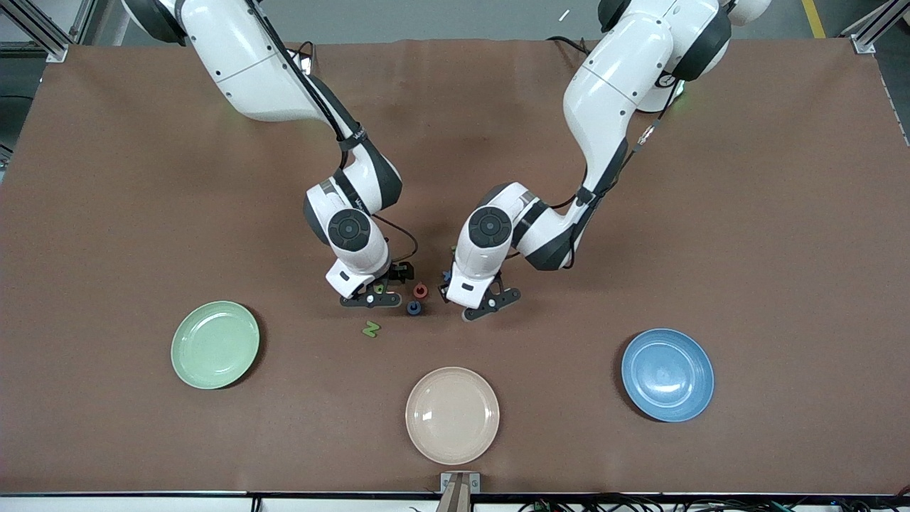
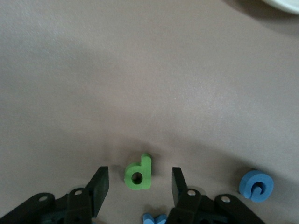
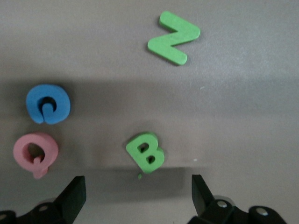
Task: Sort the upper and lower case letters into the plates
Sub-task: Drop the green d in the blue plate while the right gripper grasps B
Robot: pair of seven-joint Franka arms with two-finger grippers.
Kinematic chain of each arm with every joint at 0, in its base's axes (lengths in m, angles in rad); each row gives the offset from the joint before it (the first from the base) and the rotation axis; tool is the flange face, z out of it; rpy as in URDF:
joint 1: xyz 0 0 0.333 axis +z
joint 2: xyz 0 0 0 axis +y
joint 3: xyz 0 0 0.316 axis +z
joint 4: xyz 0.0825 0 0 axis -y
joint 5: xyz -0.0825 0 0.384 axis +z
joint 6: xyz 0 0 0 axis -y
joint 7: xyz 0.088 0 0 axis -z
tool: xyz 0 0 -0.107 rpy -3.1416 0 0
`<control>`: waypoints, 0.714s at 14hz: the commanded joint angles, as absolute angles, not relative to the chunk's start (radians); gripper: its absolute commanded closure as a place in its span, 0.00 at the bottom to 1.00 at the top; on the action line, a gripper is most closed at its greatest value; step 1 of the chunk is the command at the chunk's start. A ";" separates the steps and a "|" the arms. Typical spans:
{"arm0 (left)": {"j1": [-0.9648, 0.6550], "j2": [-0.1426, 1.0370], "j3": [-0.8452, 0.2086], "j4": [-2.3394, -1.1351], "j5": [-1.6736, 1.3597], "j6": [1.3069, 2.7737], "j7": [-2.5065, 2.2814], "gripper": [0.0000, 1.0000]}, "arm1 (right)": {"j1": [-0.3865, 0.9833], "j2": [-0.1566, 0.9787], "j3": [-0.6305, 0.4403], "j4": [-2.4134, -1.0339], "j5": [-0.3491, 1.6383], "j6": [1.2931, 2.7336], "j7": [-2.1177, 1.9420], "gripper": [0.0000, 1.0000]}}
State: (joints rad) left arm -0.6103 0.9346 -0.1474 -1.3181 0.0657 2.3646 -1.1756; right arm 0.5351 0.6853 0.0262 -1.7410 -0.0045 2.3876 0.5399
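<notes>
**Both grippers spread low over the letter cluster at mid-desk**

The left gripper is held low over the desk, its fingers spread apart with nothing gripped; a green lowercase d is seen lying flat on the desk between them, untouched. A blue letter is partly cut off at the edge of the left wrist view, and its shape cannot be told.

The right gripper is likewise held low over the desk, its fingers set wide and empty. A green B is found on the desk between them, clear of both. A blue G and a red Q lie side by side between the two grippers, the G nearer to the front camera. A green N is placed nearer to the front camera than the right gripper.

The pale green plate sits toward the right arm's end, the blue plate toward the left arm's end. Between them, nearest the front camera, a cream plate is set. No letter is seen in any plate.
</notes>
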 commanded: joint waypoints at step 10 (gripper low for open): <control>-0.620 0.959 -0.135 -1.295 0.072 2.336 -1.193 0.84 | 0.529 0.693 0.023 -1.747 -0.002 2.427 0.538 0.72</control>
State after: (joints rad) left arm -0.6116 0.9485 -0.1442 -1.3120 0.0657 2.3526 -1.1761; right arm 0.5351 0.6906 0.0223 -1.7394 -0.0045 2.4154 0.5395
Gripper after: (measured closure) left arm 0.612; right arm 0.551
